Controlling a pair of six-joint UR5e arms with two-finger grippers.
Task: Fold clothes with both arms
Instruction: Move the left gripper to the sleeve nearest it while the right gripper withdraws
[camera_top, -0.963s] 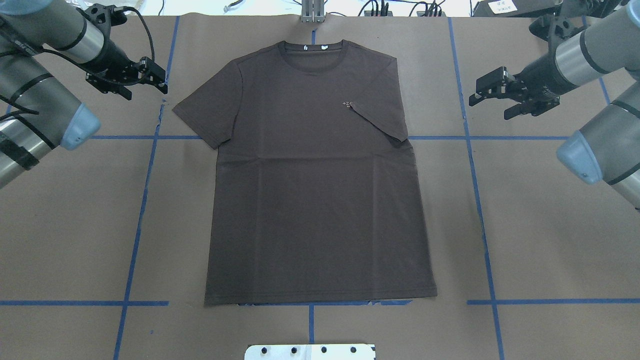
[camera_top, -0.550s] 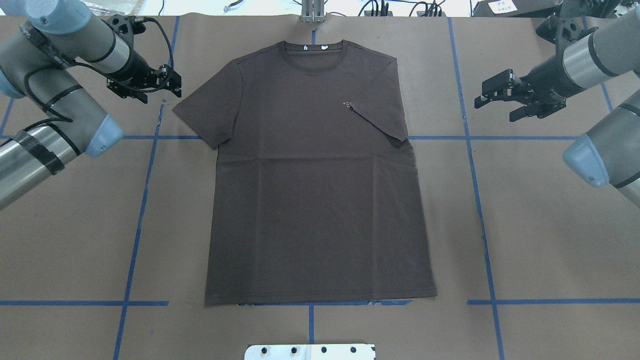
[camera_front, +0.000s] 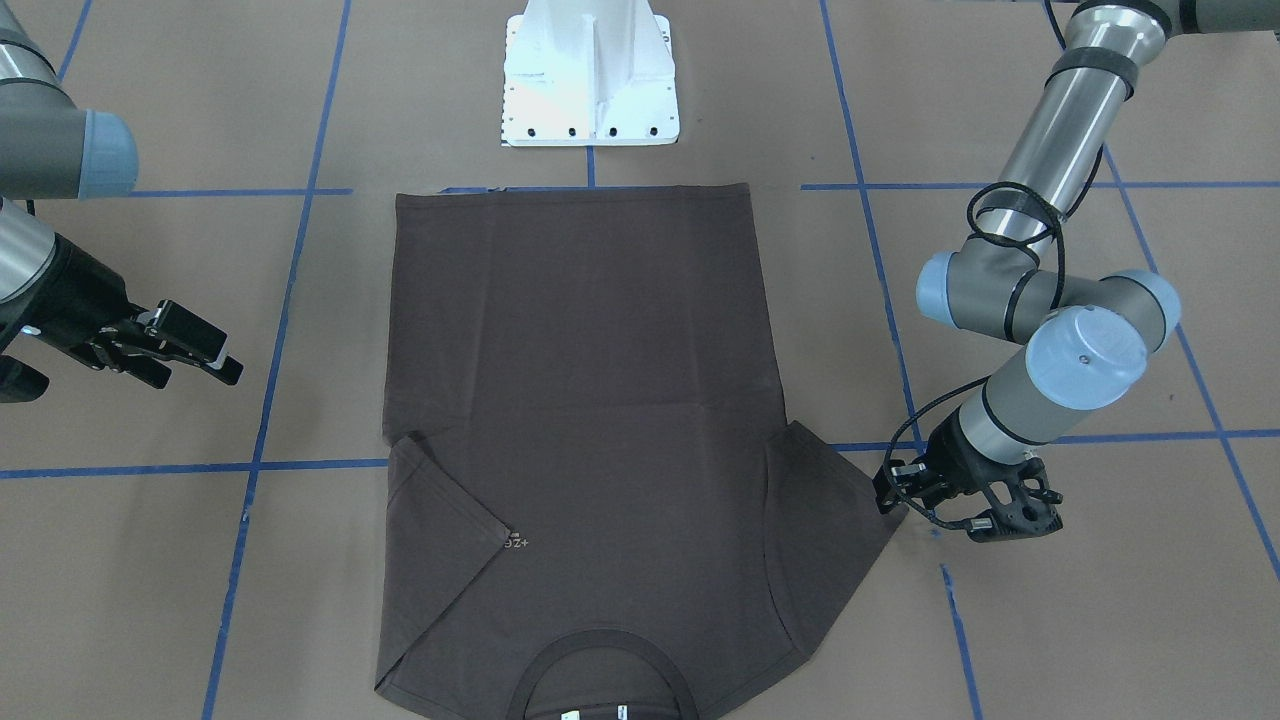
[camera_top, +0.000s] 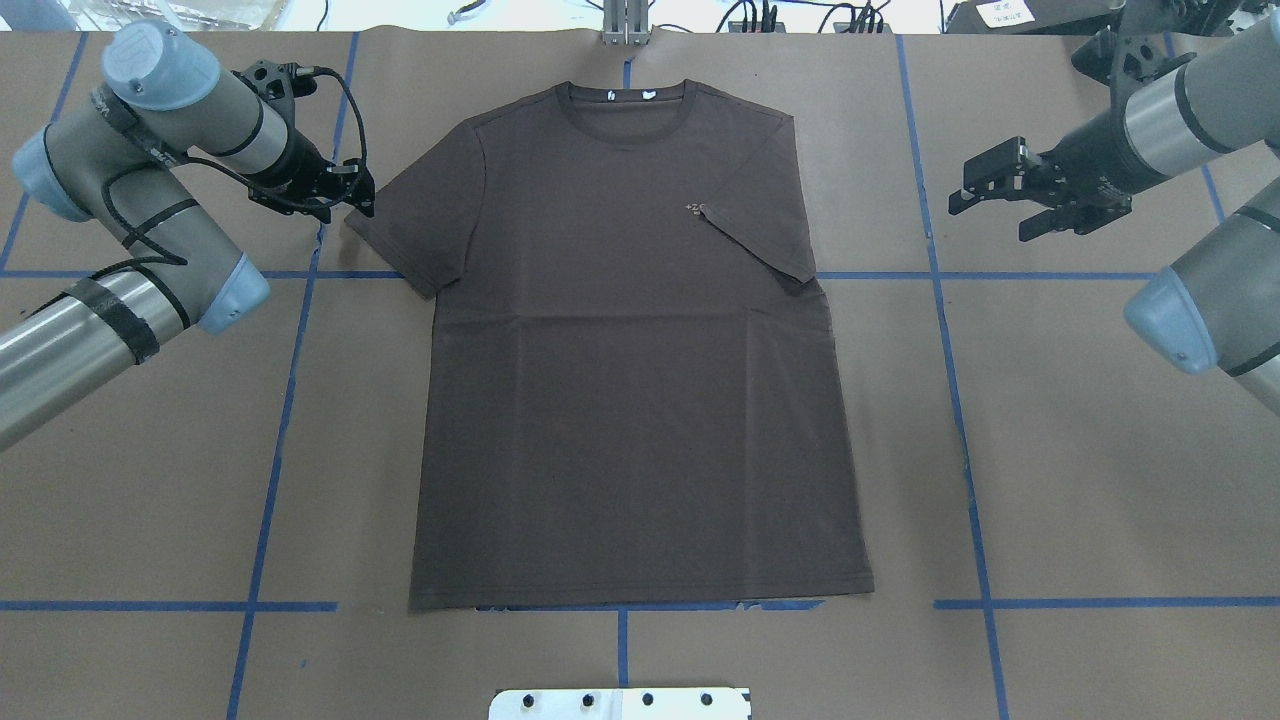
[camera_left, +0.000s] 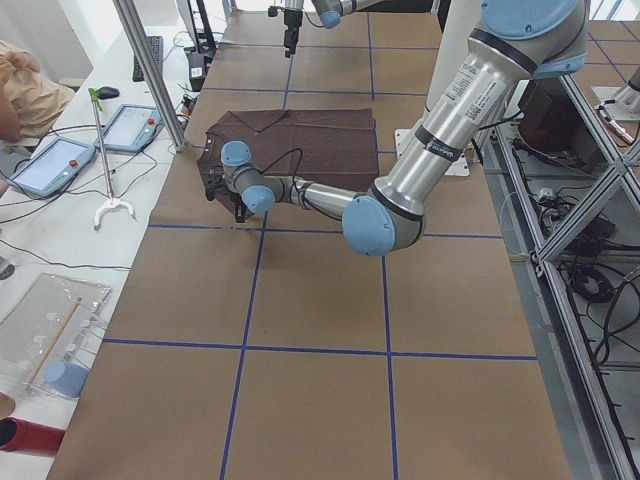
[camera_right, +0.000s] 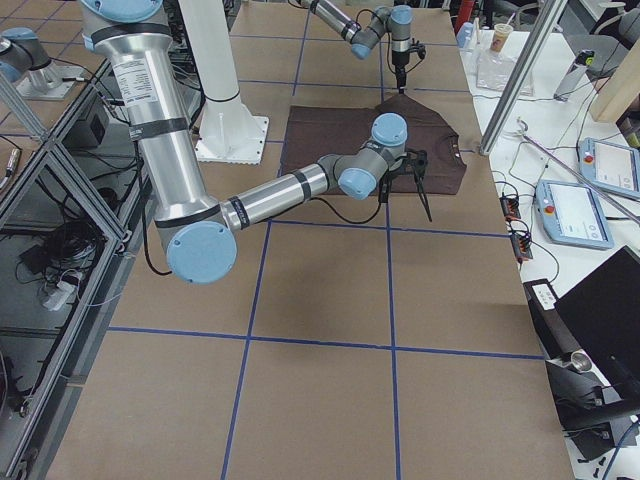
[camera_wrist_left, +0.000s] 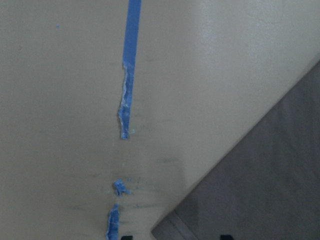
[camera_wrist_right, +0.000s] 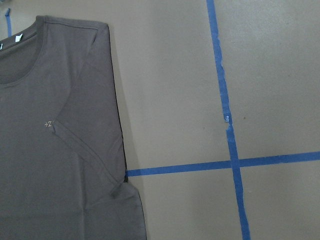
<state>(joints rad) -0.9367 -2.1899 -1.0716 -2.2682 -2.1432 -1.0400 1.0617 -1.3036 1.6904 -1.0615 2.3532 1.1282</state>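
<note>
Near edge of the tabletop (camera_top: 1100, 450): the white base plate (camera_top: 620, 703) sits at the middle, and the hem (camera_top: 640, 598) of the brown T-shirt (camera_top: 640, 400) lies just beyond it, parallel to that edge.

Shirt lies flat and face up in the middle of the tabletop. Its long axis runs from the near edge to the far edge.

Further out, at chest level: the sleeve on the right side (camera_top: 760, 240) is already turned in over the chest, its edge covering part of the small logo. The sleeve on the left side (camera_top: 410, 230) lies spread out, pointing toward the tabletop's left edge.

Left tool (camera_top: 355, 198) is low at the outer corner of that spread sleeve. In the left wrist view we see its two tips apart, with the sleeve corner reaching in between them. We cannot tell whether it touches the cloth.

Right tool (camera_top: 985, 212) is also parted. It holds nothing and stands well apart from the shirt, out toward the right edge.

Far edge: collar (camera_top: 628, 100), white labels showing.

Our reading: the left sleeve fold is the step in hand. The cloth lies inward of the left tool, toward the tabletop's centre, so the left arm is much the nearer. A pinch on the corner and a carry across toward the midline should match the right side.
</note>
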